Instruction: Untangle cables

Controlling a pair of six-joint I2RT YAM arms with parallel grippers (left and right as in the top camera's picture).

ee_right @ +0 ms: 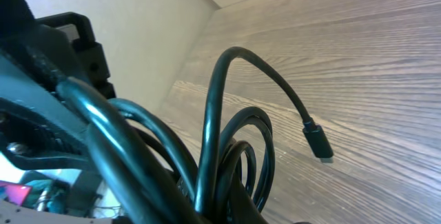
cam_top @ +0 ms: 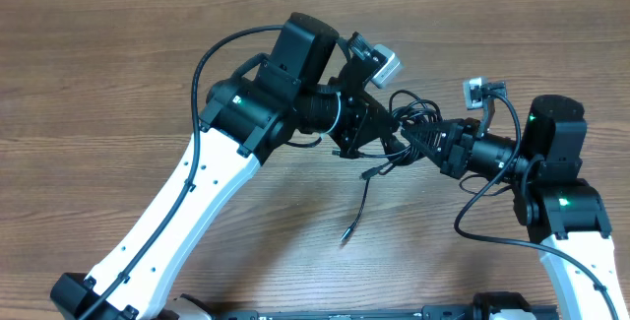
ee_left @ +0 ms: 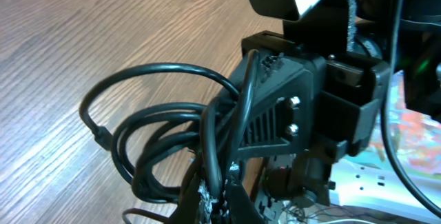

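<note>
Brown wood-grain counter (cam_top: pixel 118 64) spreads under both my arms. My left jaws and my right jaws meet nearly tip to tip right of centre, each clamped shut on the clump of thin black cables (cam_top: pixel 418 113) between them. Loops bulge toward the far side; one strand (cam_top: pixel 356 202) droops toward the near edge, its small plug end (cam_top: pixel 345 233) high over the counter.
</note>
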